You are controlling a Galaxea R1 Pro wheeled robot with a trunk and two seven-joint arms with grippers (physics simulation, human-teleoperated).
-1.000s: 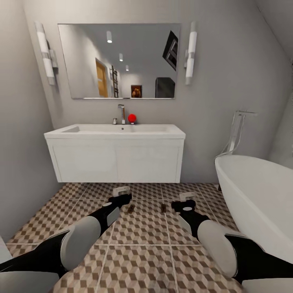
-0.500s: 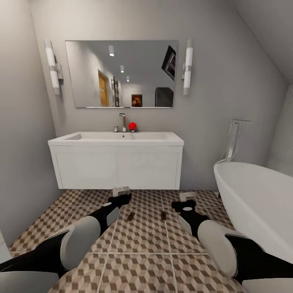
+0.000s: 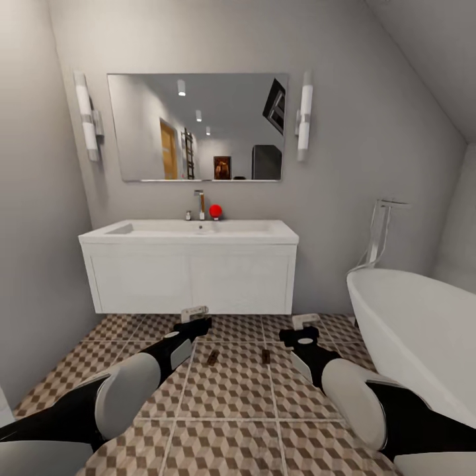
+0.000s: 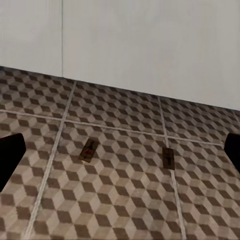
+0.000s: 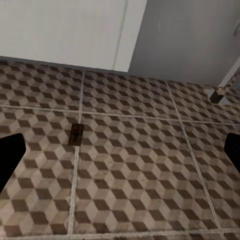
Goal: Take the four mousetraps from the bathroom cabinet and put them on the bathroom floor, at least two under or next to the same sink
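Note:
Two mousetraps lie flat on the cube-patterned bathroom floor (image 3: 231,396), a little in front of the white sink (image 3: 188,229): one (image 3: 212,357) on the left and one (image 3: 266,356) on the right. The left wrist view holds both, the left mousetrap (image 4: 89,150) and the right mousetrap (image 4: 168,158); the right wrist view has one mousetrap (image 5: 76,133). My left gripper (image 3: 195,316) (image 4: 120,150) hangs open above the tiles, empty. My right gripper (image 3: 305,324) (image 5: 120,150) is open and empty too, to the right of the traps. The cabinet is in view.
A white bathtub (image 3: 410,317) with a chrome floor faucet (image 3: 380,231) fills the right side. A grey wall (image 3: 33,264) closes in on the left. A red object (image 3: 215,211) stands by the sink's tap, under a mirror (image 3: 198,125).
The whole picture has shifted: sink and mirror sit lower and look smaller, so the camera moved. Both arms keep their place in the view. The two mousetraps lie where they were.

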